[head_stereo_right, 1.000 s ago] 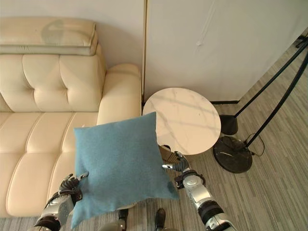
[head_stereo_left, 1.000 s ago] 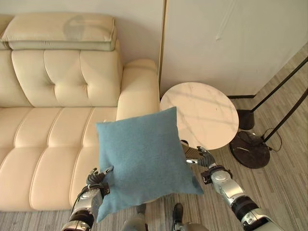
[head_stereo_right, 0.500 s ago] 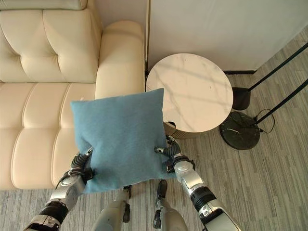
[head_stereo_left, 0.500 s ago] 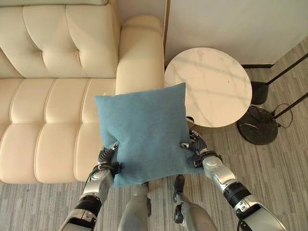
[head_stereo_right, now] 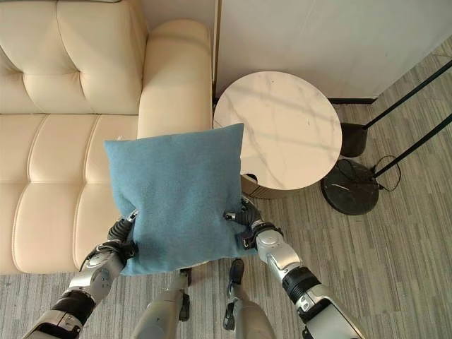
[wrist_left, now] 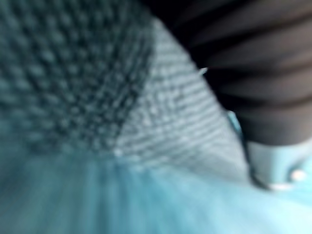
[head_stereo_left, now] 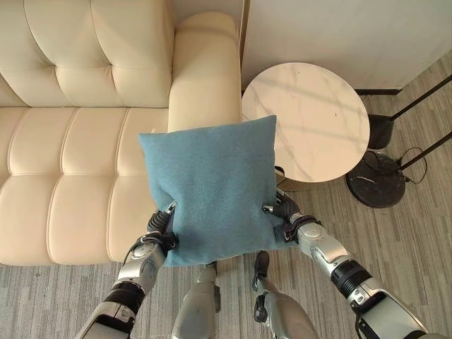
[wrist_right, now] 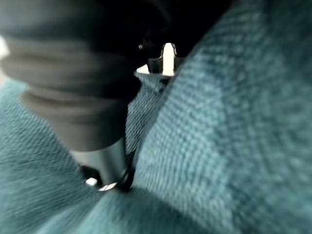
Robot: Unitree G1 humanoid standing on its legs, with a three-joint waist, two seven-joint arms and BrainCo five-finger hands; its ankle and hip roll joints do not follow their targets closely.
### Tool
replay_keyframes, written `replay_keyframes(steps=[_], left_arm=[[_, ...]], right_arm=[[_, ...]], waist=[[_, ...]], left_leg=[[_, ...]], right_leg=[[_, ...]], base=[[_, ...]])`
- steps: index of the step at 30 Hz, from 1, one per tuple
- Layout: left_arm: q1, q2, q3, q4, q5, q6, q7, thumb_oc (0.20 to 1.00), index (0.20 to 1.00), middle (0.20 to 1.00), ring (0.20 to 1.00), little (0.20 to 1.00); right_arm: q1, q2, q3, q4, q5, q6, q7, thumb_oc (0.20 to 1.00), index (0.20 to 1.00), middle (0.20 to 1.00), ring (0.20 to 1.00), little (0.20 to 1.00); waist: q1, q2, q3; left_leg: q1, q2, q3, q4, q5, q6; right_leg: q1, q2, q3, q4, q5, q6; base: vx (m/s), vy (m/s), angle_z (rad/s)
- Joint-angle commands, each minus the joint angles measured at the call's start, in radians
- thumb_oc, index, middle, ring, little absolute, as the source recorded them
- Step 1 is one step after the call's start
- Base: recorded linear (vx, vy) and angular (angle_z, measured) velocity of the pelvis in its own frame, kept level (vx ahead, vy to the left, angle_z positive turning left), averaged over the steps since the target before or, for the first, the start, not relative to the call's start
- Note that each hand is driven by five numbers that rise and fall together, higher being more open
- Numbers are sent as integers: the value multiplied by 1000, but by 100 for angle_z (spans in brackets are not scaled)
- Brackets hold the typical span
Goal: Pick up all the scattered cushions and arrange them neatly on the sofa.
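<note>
A blue knitted cushion (head_stereo_left: 212, 187) hangs in the air in front of me, held up by its lower corners over the front edge of the cream sofa (head_stereo_left: 63, 162). My left hand (head_stereo_left: 157, 239) pinches the lower left corner, thumb on the front face. My right hand (head_stereo_left: 286, 220) pinches the lower right corner the same way. The cushion hides most of both hands' fingers. In the wrist views the blue weave (wrist_left: 97, 122) (wrist_right: 219, 146) lies right against each hand's dark cover (wrist_left: 253, 73) (wrist_right: 73, 73).
The sofa's right armrest (head_stereo_left: 205, 63) stands just behind the cushion. A round marble side table (head_stereo_left: 314, 116) sits to its right against a white wall. A black lamp base (head_stereo_left: 374, 187) with slanting poles stands farther right on the grey wood floor (head_stereo_left: 409, 240).
The camera has tipped down, so the top of the sofa's back has slid out of view. The cushion has turned from tilted to nearly square, and both hands have drawn in on its lower corners.
</note>
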Motion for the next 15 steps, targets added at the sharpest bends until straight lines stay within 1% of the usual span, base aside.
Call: replay_keyframes(steps=[1, 2, 3, 4, 5, 6, 7, 9, 10, 12, 15], left_arm=[[-116, -304, -237, -16, -181, 72, -221, 200, 200, 200, 200, 200], [-115, -312, -235, -18, -199, 70, -220, 200, 200, 200, 200, 200], [-112, -326, -237, -28, -244, 64, -218, 200, 200, 200, 200, 200], [-112, -332, -240, -35, -261, 61, -216, 200, 200, 200, 200, 200], [-112, -332, -240, -35, -261, 61, -216, 200, 200, 200, 200, 200], [-117, -346, -253, -37, -291, 59, -219, 200, 200, 200, 200, 200], [-117, -346, -253, -37, -291, 59, -219, 200, 200, 200, 200, 200], [-117, -356, -272, -53, -323, 49, -214, 200, 200, 200, 200, 200], [-117, -356, -272, -53, -323, 49, -214, 200, 200, 200, 200, 200], [-106, -360, -290, -85, -358, 40, -200, 200, 200, 200, 200, 200], [-102, -362, -297, -107, -372, 33, -190, 200, 200, 200, 200, 200]], right_arm=[[9, 185, 140, -109, 235, -51, 128, 200, 200, 200, 200, 200], [21, 196, 138, -106, 272, -53, 133, 200, 200, 200, 200, 200], [48, 226, 140, -89, 393, -63, 151, 200, 200, 200, 200, 200], [56, 239, 143, -85, 446, -69, 158, 200, 200, 200, 200, 200], [56, 239, 143, -85, 446, -69, 158, 200, 200, 200, 200, 200], [69, 263, 149, -76, 537, -85, 177, 200, 200, 200, 200, 200], [69, 263, 149, -76, 537, -85, 177, 200, 200, 200, 200, 200], [87, 289, 167, -75, 660, -100, 192, 200, 200, 200, 200, 200], [87, 289, 167, -75, 660, -100, 192, 200, 200, 200, 200, 200], [107, 298, 192, -103, 742, -107, 201, 200, 200, 200, 200, 200], [109, 293, 198, -127, 749, -109, 200, 200, 200, 200, 200, 200]], waist=[[-29, -18, 6], [-29, -17, 9], [-28, -16, 16], [-28, -16, 17], [-28, -16, 17], [-28, -15, 19], [-28, -15, 19], [-28, -15, 18], [-28, -15, 18], [-31, -16, 12], [-32, -16, 9]], left_leg=[[60, 17, -10, 4, -117, -31], [60, 16, -11, 4, -116, -32], [62, 17, -13, 4, -116, -33], [61, 17, -14, 4, -117, -34], [61, 17, -14, 4, -117, -34], [61, 16, -14, 3, -117, -35], [61, 16, -14, 3, -117, -35], [65, 16, -15, 2, -119, -36], [65, 16, -15, 2, -119, -36], [71, 16, -13, 1, -123, -35], [72, 17, -13, 1, -125, -34]], right_leg=[[-84, -37, 53, 138, -135, 40], [-84, -36, 52, 137, -135, 40], [-81, -36, 51, 138, -137, 40], [-81, -36, 51, 138, -136, 40], [-81, -36, 51, 138, -136, 40], [-81, -35, 50, 136, -136, 41], [-81, -35, 50, 136, -136, 41], [-78, -34, 50, 135, -135, 42], [-78, -34, 50, 135, -135, 42], [-74, -34, 53, 135, -136, 43], [-74, -34, 54, 135, -135, 44]], base=[[0, 0, 0], [0, 0, 0], [0, 0, 0], [0, 0, 0], [0, 0, 0], [0, 0, 0], [0, 0, 0], [0, 0, 0], [0, 0, 0], [0, 0, 0], [0, 0, 0]])
